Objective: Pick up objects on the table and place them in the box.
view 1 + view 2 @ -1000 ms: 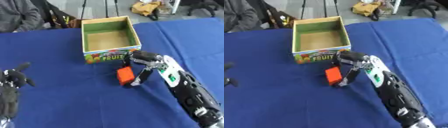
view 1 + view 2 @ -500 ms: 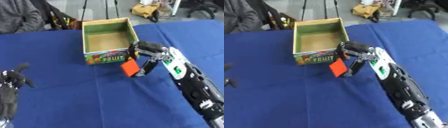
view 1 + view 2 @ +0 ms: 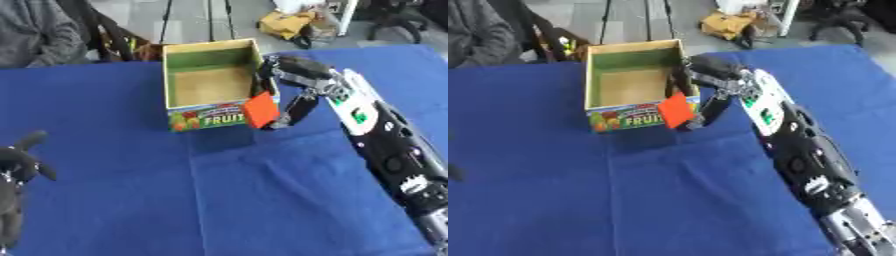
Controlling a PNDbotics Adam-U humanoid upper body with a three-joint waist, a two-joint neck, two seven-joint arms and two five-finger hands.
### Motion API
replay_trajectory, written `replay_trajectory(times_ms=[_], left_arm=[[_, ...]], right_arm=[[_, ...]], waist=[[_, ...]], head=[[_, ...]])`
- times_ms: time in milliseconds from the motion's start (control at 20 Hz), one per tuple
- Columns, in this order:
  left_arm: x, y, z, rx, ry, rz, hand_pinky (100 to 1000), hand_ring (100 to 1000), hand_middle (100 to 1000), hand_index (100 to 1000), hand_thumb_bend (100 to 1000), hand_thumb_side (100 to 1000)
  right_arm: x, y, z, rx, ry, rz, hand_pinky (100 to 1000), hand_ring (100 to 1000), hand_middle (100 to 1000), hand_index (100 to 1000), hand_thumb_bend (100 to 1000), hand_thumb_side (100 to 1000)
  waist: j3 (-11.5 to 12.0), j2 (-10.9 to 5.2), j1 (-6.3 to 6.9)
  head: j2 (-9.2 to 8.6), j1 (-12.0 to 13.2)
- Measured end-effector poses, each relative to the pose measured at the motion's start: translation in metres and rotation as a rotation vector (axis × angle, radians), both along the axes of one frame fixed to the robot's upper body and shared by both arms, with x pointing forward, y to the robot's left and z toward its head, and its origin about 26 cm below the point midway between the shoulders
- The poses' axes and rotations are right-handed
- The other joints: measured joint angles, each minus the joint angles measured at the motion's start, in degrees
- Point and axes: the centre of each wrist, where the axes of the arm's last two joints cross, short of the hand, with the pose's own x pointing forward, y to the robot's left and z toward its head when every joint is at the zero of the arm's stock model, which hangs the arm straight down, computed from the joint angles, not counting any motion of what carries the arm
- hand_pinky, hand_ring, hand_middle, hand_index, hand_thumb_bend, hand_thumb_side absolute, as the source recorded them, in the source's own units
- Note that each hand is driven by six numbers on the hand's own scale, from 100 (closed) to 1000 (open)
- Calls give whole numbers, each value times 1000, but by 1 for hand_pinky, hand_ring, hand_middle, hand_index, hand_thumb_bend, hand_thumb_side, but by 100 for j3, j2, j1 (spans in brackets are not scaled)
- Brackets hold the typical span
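1. Orange-red and flat-sided, the small block [image 3: 260,110] is off the blue tabletop [image 3: 262,200], held in the curled fingers of the right hand [image 3: 293,95]; it hangs tilted, one corner low, against the outside of the box's front right corner.
2. The cardboard fruit box [image 3: 213,80] stands open-topped at the far middle of the tabletop, its green inner walls and bare brown floor showing; nothing can be seen inside it.
3. The relation that matters is this: the block sits level with, or just below, the box's near rim and just outside it, so the opening lies up and to the left of the block, away from the robot. In my judgement the hand needs to lift the block above the rim and carry it leftward and farther out before letting go; released where it is, it would likely drop outside the front wall.
4. The right arm reaches in from the lower right, and its hand is right at the box, so it is plainly the nearer one.
5. The left hand [image 3: 19,172] hangs in the air at the lower left edge, fingers relaxed, holding nothing, well apart from box and block.
6. No other loose object shows on the blue cloth in either view.
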Motion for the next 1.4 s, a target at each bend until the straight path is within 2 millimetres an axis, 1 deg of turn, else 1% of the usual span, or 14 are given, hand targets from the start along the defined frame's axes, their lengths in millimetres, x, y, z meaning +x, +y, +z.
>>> replay_trajectory(times_ms=[200, 300, 400, 450, 550, 650, 800, 950, 1100, 1250, 1400], left_arm=[[1, -5, 2, 13, -6, -30, 386, 825, 308, 471, 432, 829], [2, -6, 3, 22, -7, -43, 386, 825, 308, 471, 432, 829], [3, -7, 3, 29, -8, -54, 386, 821, 308, 472, 434, 826], [4, -9, 6, 31, -16, -61, 386, 820, 308, 472, 435, 825], [5, -12, 9, 36, -25, -76, 386, 819, 309, 472, 436, 824], [6, -14, 11, 40, -31, -89, 386, 817, 310, 473, 438, 822], [7, -16, 15, 43, -45, -102, 386, 817, 311, 473, 439, 821], [7, -17, 16, 43, -49, -108, 387, 818, 312, 474, 439, 821], [7, -19, 16, 44, -48, -117, 387, 819, 313, 475, 439, 821], [7, -19, 17, 43, -47, -120, 387, 820, 313, 475, 439, 821], [7, -19, 17, 43, -47, -120, 387, 820, 313, 475, 439, 821]], right_arm=[[5, -23, -1, 40, 18, -102, 569, 391, 313, 162, 100, 100], [7, -34, -3, 59, 22, -154, 569, 391, 313, 162, 100, 100], [7, -42, -8, 71, 26, -192, 577, 401, 321, 168, 100, 100], [7, -49, -10, 76, 28, -218, 580, 404, 323, 170, 100, 100], [7, -60, -14, 85, 31, -267, 582, 407, 325, 173, 100, 100], [6, -69, -20, 96, 33, -307, 586, 414, 331, 179, 100, 100], [3, -88, -24, 109, 27, -381, 594, 426, 341, 186, 100, 100], [1, -101, -30, 125, 18, -436, 611, 453, 368, 209, 100, 100], [0, -107, -36, 140, 12, -471, 618, 464, 378, 227, 100, 100], [-1, -111, -39, 154, 4, -492, 618, 464, 379, 229, 100, 100], [1, -112, -36, 166, -11, -499, 617, 465, 380, 230, 100, 100]], waist=[[337, -4, -64], [433, -17, -94], [475, -22, -92], [564, -37, -90], [814, -78, -96], [925, -103, -105], [1115, -118, -102], [1216, -126, -129], [1305, -126, -132], [1323, -125, -132], [1319, -125, -137]], head=[[-70, -186], [-105, -282], [-145, -357], [-158, -417], [-204, -574], [-233, -729], [-256, -963], [-300, -1127], [-316, -1243], [-350, -1306], [-352, -1327]])
